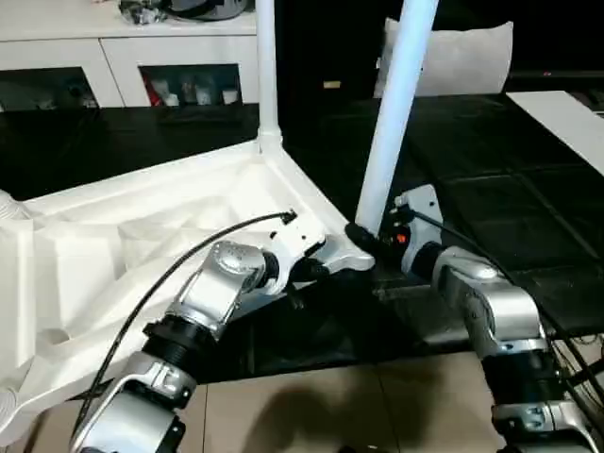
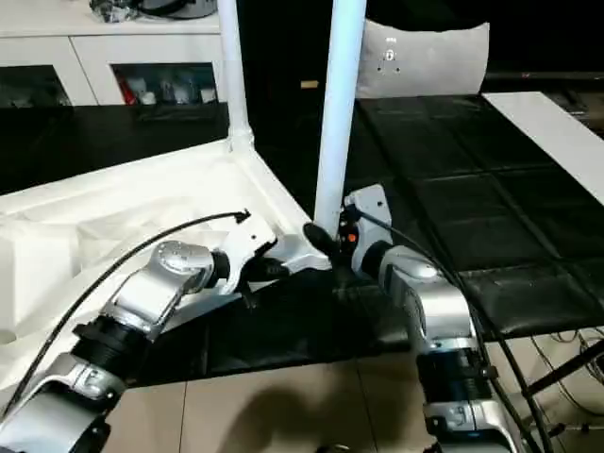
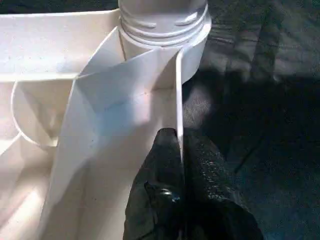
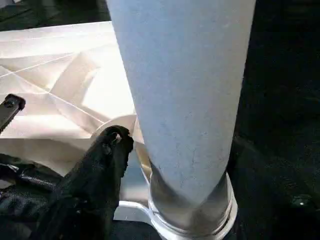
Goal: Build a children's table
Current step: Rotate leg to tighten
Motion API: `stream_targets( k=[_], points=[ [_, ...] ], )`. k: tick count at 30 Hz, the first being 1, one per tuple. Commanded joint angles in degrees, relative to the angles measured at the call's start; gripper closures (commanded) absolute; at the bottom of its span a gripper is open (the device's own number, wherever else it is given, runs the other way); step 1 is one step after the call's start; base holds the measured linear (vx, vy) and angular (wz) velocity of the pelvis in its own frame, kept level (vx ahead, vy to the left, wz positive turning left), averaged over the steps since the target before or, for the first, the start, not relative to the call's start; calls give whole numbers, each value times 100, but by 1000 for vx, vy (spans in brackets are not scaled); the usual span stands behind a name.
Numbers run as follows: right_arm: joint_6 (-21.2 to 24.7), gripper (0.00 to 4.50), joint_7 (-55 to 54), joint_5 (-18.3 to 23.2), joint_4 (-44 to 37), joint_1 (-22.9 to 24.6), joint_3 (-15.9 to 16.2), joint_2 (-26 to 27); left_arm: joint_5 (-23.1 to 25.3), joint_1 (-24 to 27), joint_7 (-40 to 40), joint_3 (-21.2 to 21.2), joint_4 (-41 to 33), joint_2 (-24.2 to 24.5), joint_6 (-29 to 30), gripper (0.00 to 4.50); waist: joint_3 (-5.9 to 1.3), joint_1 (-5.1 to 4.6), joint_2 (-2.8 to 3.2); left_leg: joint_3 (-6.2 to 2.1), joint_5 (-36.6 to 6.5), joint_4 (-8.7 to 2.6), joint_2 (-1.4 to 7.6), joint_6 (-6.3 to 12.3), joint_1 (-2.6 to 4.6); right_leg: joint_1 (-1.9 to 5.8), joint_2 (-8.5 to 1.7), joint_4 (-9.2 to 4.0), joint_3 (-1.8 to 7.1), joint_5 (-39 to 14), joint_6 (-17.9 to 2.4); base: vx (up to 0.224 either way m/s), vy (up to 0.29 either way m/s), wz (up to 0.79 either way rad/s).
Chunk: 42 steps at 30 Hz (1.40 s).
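Note:
The white tabletop (image 1: 142,217) lies upside down on the black work table, ribs facing up. Two white legs stand upright in its corner sockets: one at the far corner (image 1: 267,66) and one at the near corner (image 1: 396,104). My left gripper (image 1: 316,269) is shut on the tabletop's thin rim beside the near corner, with the black fingertips (image 3: 165,150) pinching the wall. At the base of the near leg (image 4: 185,90) is my right gripper (image 1: 363,236). It is open, one black finger (image 4: 107,155) standing just off the leg's side while the leg hides the other.
A white cabinet with glass doors (image 1: 123,57) runs along the back left. A white cushion (image 1: 462,57) and a white board (image 1: 566,113) lie at the back right. The work table's front edge (image 1: 377,344) is near my forearms, with beige floor (image 1: 311,406) below.

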Motion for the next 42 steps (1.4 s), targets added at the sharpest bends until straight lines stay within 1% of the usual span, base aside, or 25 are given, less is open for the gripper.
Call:
stream_targets(
  k=[1,2,3,4,7,8,9,12,14,15,18,20,21,22,24,25,27,28,29,32,34,36,40,41,42],
  points=[
    [-107,98,444,156,-166,83,359,-28,15,-53,-116,-93,-201,56,-267,450,-348,39,-7,42,-342,-357,66,483,-106,471,-326,-414,335,-1813,-533,0,0,0],
    [-199,93,742,196,-219,136,370,-233,22,-65,-389,-176,-147,218,-510,450,-346,56,-1,35,-388,-358,61,478,-105,476,-328,-429,330,-1873,-475,0,0,0],
    [-199,70,742,196,-219,136,370,-233,22,-65,-389,-176,-147,218,-510,450,-345,54,-5,40,-415,-358,62,490,-105,473,-323,-433,334,-1886,-456,0,0,0],
    [-223,58,838,213,-238,151,370,-296,20,-69,-478,-200,-136,267,-559,450,-351,64,-6,39,-390,-356,71,498,-102,472,-327,-414,343,-1814,-458,0,0,0],
    [-269,48,1367,297,-348,217,393,-667,28,-96,-882,-296,-13,502,-843,450,-347,81,5,33,-383,-358,74,490,-104,475,-326,-405,339,-1742,-514,0,0,0],
    [-284,25,1500,314,-381,237,409,-759,37,-96,-983,-333,9,563,-945,450,-348,84,4,32,-390,-358,76,496,-102,478,-323,-405,340,-1740,-514,0,0,0],
    [-311,25,1676,330,-415,262,429,-881,30,-93,-1144,-396,35,653,-1072,450,-349,102,20,31,-429,-356,83,524,-87,467,-326,-408,343,-1741,-526,0,0,0],
    [-395,5,2196,358,-489,317,501,-1259,11,-102,-1533,-537,124,864,-1382,450,-350,168,6,32,-394,-358,99,545,-84,469,-329,-381,354,-1635,-563,0,0,0],
    [-449,2,2472,363,-502,335,576,-1493,-10,-109,-1794,-620,179,974,-1629,450,-351,219,2,40,-374,-359,105,522,-73,460,-340,-375,363,-1639,-600,0,0,0],
    [-513,2,2701,365,-503,343,620,-1649,-38,-96,-2058,-685,191,1065,-1806,450,-353,222,-5,43,-377,-361,111,502,-68,461,-338,-365,367,-1629,-611,0,0,0],
    [-610,2,3178,417,-498,344,686,-1919,-126,-62,-2585,-789,158,1227,-2060,450,-350,268,-7,43,-428,-362,110,500,-77,472,-349,-365,369,-1699,-602,0,0,0],
    [-698,2,3454,465,-521,355,750,-2044,-133,-71,-2739,-841,170,1275,-2179,450,-340,294,-8,47,-474,-364,121,500,-68,458,-350,-372,370,-1761,-596,0,0,0],
    [-719,29,3575,492,-517,356,781,-2097,-124,-77,-2825,-881,176,1308,-2219,450,-337,309,-17,55,-505,-363,122,486,-61,451,-348,-384,370,-1825,-579,0,0,0],
    [-764,37,3791,522,-507,357,851,-2181,-124,-85,-3003,-947,178,1364,-2320,450,-345,333,-16,52,-500,-364,119,488,-61,462,-351,-378,364,-1843,-573,0,0,0],
    [-770,42,3887,545,-505,358,881,-2212,-124,-89,-3085,-976,178,1390,-2369,450,-343,334,-11,46,-481,-368,133,478,-69,460,-352,-371,368,-1815,-579,0,0,0],
    [-764,56,4054,611,-518,368,932,-2253,-127,-95,-3216,-1027,171,1429,-2459,450,-347,336,-39,50,-472,-365,131,475,-69,463,-350,-364,367,-1800,-584,0,0,0],
    [-760,80,4117,633,-518,369,958,-2268,-138,-103,-3281,-1047,171,1443,-2492,450,-352,341,-30,46,-444,-363,132,477,-77,466,-353,-356,368,-1774,-596,0,0,0],
    [-736,82,4165,651,-526,377,988,-2278,-140,-109,-3332,-1070,166,1458,-2525,450,-350,346,-46,48,-427,-361,129,470,-75,462,-350,-355,366,-1786,-590,0,0,0],
    [-734,86,4213,648,-521,383,1018,-2273,-142,-119,-3377,-1083,172,1464,-2561,450,-350,347,-41,48,-424,-363,130,466,-75,464,-353,-354,367,-1797,-589,0,0,0],
    [-704,128,4337,679,-515,402,1087,-2254,-140,-139,-3460,-1089,195,1455,-2628,450,-351,351,-45,54,-407,-359,120,455,-80,464,-348,-360,364,-1824,-562,0,0,0],
    [-661,133,4406,718,-530,411,1127,-2274,-143,-143,-3482,-1086,195,1445,-2641,450,-349,352,-43,54,-420,-359,121,452,-78,461,-341,-369,357,-1893,-526,0,0,0],
    [-610,161,4465,749,-557,424,1140,-2293,-153,-141,-3498,-1080,189,1440,-2643,450,-349,357,-45,53,-435,-359,119,445,-81,465,-344,-378,356,-1943,-495,0,0,0],
    [-512,192,4522,840,-580,447,1106,-2277,-186,-133,-3519,-1067,177,1434,-2616,450,-357,365,-53,50,-346,-355,121,448,-90,467,-339,-356,358,-1842,-497,0,0,0],
    [-512,192,4522,840,-580,447,1106,-2277,-186,-133,-3519,-1067,177,1434,-2616,450,-361,368,-54,52,-336,-353,119,450,-86,466,-339,-359,359,-1833,-498,0,0,0],
    [-454,213,4533,906,-592,460,1086,-2255,-209,-124,-3519,-1050,172,1425,-2583,450,-359,371,-51,53,-332,-353,119,452,-85,463,-341,-359,361,-1829,-508,0,0,0]
  ],
)
